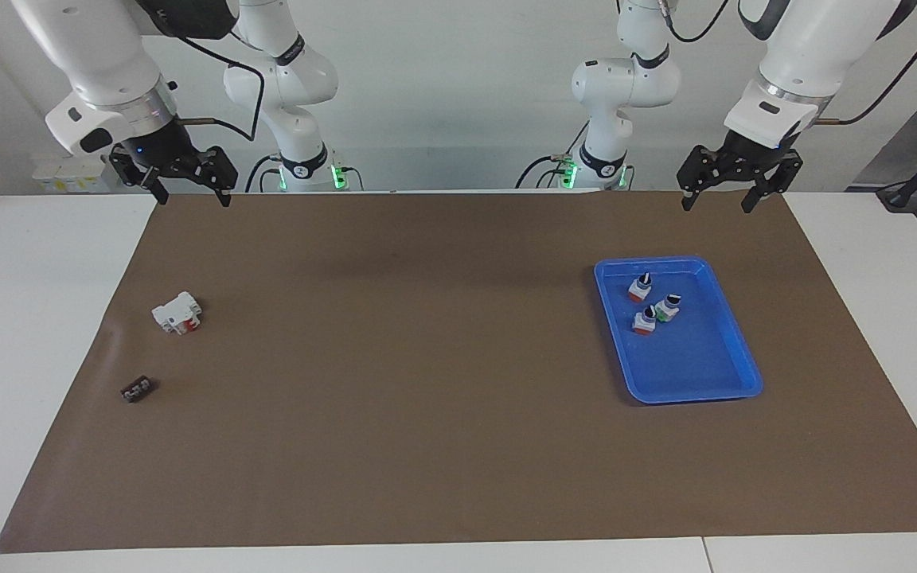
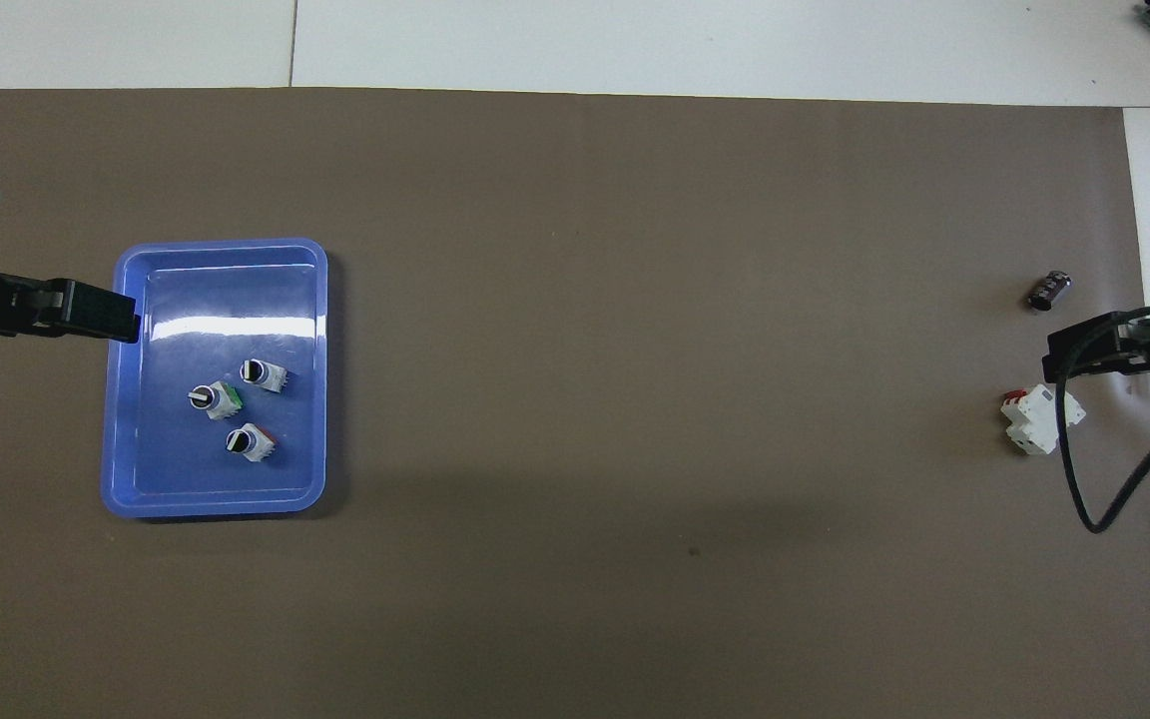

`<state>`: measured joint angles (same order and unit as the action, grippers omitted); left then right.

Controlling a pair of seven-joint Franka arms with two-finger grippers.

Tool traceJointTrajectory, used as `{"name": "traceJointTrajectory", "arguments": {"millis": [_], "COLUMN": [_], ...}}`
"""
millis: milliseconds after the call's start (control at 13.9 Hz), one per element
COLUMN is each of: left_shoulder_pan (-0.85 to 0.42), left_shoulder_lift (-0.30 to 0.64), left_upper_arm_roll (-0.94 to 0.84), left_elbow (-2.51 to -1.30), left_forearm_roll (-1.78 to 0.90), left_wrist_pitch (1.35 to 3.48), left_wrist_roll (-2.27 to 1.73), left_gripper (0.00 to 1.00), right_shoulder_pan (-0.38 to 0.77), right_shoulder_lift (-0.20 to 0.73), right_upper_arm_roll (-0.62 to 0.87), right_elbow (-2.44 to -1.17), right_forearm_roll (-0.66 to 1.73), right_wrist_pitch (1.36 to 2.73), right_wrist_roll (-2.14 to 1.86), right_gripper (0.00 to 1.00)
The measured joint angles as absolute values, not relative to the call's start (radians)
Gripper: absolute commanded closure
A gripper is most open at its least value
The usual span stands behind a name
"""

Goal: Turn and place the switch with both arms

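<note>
The switch point(image 1: 638, 289) stands in the blue tray point(image 1: 733, 374); both arms' jaws gape empty.

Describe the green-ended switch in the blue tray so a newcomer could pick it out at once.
Find the shallow blue plastic tray on the brown mat at the left arm's end of the table; three small white rotary switches with black knobs stand together in it. The wanted one stands nearest the tray's outer edge, toward that end of the table. It alone has a green end; its two neighbours have orange-red ends.
</note>
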<state>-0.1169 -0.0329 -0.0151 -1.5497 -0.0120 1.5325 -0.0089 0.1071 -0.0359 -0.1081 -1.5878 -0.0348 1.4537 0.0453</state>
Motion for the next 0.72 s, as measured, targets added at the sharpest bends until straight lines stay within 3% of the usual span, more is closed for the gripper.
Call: {"name": "traceJointTrajectory", "arguments": {"millis": [717], "left_shoulder_pan": [-0.058], "left_shoulder_lift": [-0.052], "left_upper_arm_roll": [-0.039], "left_elbow": [-1.551], "left_forearm_roll": [-0.010], "left_wrist_pitch": [1.451], "left_wrist_roll": [-0.011], "left_gripper": [0.00], "right_shoulder_pan": [0.107], "right_shoulder_lift": [-0.036], "right_upper_arm_roll": [-0.108], "right_elbow": [-1.588], "right_forearm_roll": [-0.035], "right_wrist_pitch": [1.454], "right_wrist_roll": [0.044], "right_gripper": [0.00]}}
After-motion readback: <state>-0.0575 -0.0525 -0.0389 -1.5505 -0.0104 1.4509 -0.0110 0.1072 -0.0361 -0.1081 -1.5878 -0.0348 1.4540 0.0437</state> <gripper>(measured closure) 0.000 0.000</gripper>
